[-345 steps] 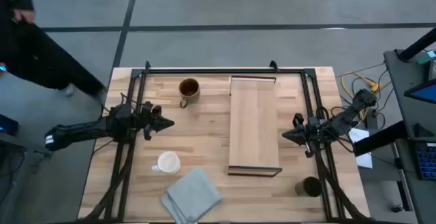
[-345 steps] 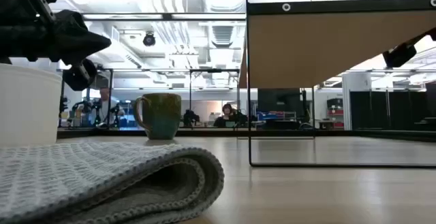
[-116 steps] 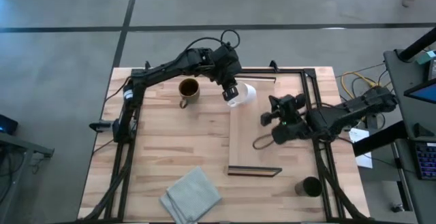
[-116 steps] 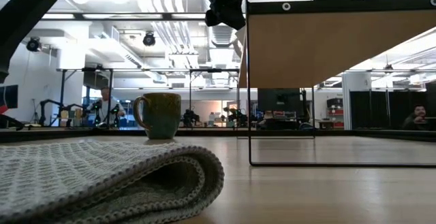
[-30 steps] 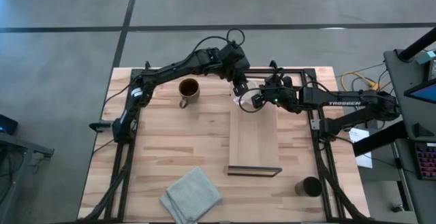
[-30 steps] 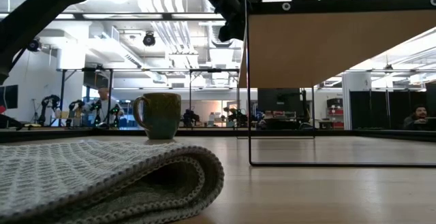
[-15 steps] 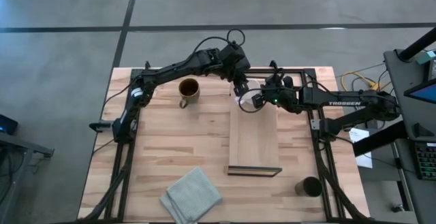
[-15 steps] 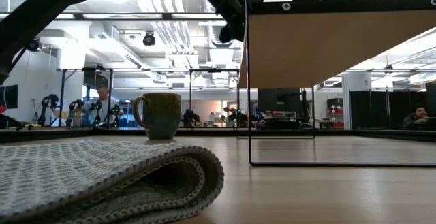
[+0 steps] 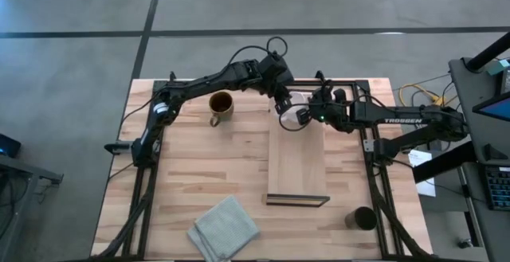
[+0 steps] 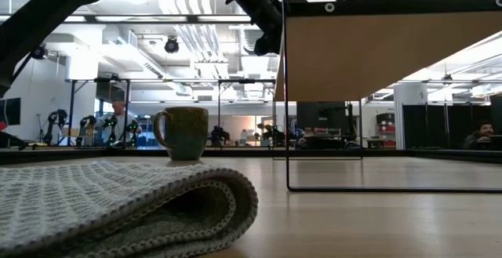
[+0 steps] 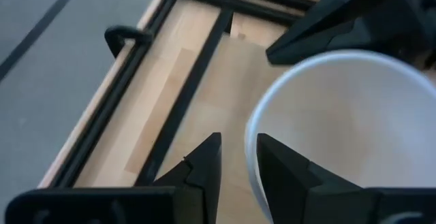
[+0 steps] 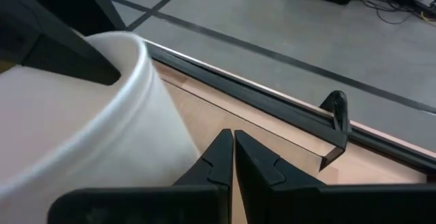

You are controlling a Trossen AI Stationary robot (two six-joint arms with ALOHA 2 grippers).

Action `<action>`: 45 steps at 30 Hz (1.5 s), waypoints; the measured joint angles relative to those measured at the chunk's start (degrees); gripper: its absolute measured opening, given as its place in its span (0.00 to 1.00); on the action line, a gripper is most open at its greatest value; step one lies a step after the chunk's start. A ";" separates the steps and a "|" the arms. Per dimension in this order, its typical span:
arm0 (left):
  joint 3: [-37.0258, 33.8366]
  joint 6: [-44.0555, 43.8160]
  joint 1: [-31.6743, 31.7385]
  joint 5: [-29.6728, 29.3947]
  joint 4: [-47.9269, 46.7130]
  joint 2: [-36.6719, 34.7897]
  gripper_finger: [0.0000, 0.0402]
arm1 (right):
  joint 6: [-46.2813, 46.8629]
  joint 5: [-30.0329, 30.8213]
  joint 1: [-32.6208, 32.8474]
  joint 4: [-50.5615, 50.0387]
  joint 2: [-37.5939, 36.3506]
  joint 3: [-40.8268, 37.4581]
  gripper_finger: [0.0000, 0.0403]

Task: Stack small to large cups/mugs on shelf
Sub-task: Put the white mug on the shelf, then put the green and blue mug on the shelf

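The white mug (image 9: 295,117) is at the far end of the light-wood shelf (image 9: 296,162). My left gripper (image 9: 283,107) points down over its rim, slightly open, one finger inside the mug (image 11: 340,115) and one outside. My right gripper (image 9: 307,116) is shut, close to the mug's right side (image 12: 68,135). The olive-brown mug (image 9: 221,104) stands on the table left of the shelf. The dark handleless cup (image 9: 363,218) stands at the near right corner. My left gripper straddles the white mug's rim wall (image 11: 251,139) from above, one finger (image 11: 283,173) inside and one (image 11: 204,166) outside. Bare wood shows between the outer finger and the wall. Whether the inner finger touches, I cannot tell. My right gripper's shut fingertips (image 12: 221,149) lie next to the mug's outer wall (image 12: 163,125), coming level from the table's right. Whether they touch it, I cannot tell.
A folded grey cloth (image 9: 225,228) lies at the near edge, left of the shelf, and fills the low view's foreground (image 10: 118,203). A dark metal frame (image 9: 239,81) runs round the table's edges. People show in the room beyond.
My left gripper has hardly moved and is still at the white mug's rim. About as much of the mug's round white opening shows from above as half a second ago. My right gripper has stayed next to the mug.
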 joint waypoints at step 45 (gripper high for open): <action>0.21 -1.77 -1.69 -1.21 -32.12 -17.02 0.20 | 6.92 -5.24 9.08 -29.18 -12.57 17.01 0.02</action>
